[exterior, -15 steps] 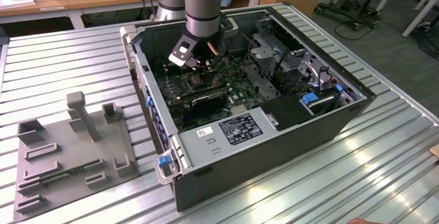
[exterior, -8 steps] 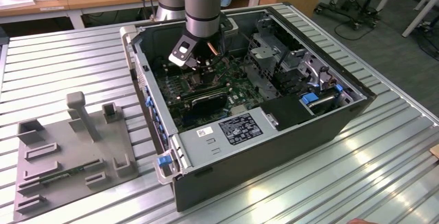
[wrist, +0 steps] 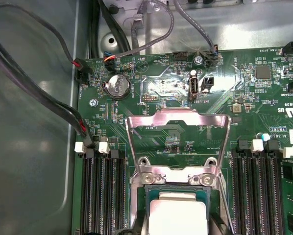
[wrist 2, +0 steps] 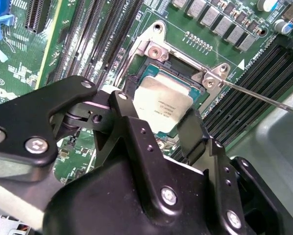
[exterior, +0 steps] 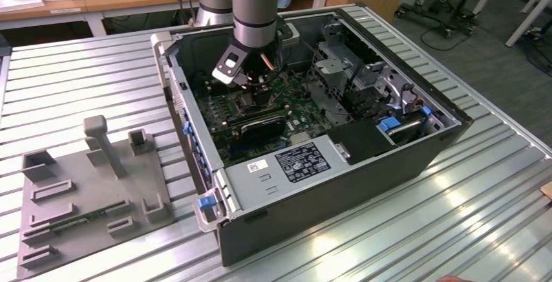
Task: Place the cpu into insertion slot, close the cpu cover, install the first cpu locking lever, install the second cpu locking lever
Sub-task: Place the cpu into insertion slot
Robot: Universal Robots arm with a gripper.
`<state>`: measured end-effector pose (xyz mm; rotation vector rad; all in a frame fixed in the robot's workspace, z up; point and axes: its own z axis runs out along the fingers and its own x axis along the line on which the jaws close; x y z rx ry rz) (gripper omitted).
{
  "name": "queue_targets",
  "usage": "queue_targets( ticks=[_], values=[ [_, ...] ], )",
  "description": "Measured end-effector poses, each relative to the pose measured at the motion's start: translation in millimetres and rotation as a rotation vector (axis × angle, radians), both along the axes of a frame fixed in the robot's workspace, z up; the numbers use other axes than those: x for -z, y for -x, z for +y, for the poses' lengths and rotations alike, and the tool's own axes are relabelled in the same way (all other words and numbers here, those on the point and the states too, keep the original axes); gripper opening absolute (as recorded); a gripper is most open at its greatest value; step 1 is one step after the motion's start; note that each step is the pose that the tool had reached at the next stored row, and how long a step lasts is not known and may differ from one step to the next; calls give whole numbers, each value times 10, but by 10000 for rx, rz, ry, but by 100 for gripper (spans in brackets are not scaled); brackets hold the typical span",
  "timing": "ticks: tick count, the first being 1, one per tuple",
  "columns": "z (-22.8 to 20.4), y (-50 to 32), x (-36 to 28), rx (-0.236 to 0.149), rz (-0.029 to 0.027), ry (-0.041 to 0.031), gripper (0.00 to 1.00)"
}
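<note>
Centrally, in the second wrist view, the gripper (wrist 2: 158, 115) straddles the cpu (wrist 2: 162, 100), with one of its black fingers (wrist 2: 121, 105) against each of two opposite edges. The jaws stand part open and appear to be clamped on the chip, though the contact lines are partly hidden by the fingers themselves. The cpu lies flat and level between the fingertips, directly over the insertion slot (wrist 2: 138, 72), at or very near its seat.

Just beyond the fingertips, in the first wrist view, the cpu cover (wrist: 180, 116) stands swung back on its hinge. Its open middle shows the motherboard (wrist: 161, 88) behind. To one side of the hand a thin locking lever (wrist 2: 264, 98) juts out, unlatched.

Handling, as judged: the chip is light, rigid and thin, and its smooth metal lid offers little friction. Its underside and the slot's contact field are fragile, so it tolerates no tilt, sliding or downward force. Hold belongs on the bare side edges only, light and level. The cover is stiff sheet metal, best pushed at its free edge, far from the hinge.
</note>
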<state>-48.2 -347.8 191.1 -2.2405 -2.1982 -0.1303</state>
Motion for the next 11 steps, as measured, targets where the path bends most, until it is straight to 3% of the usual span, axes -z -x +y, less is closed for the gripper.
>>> queue_targets(
  ticks=[6,11],
  values=[
    [-1,1,-3,0,4,6,61],
    [-1,1,-61,1,4,6,61]
  ],
)
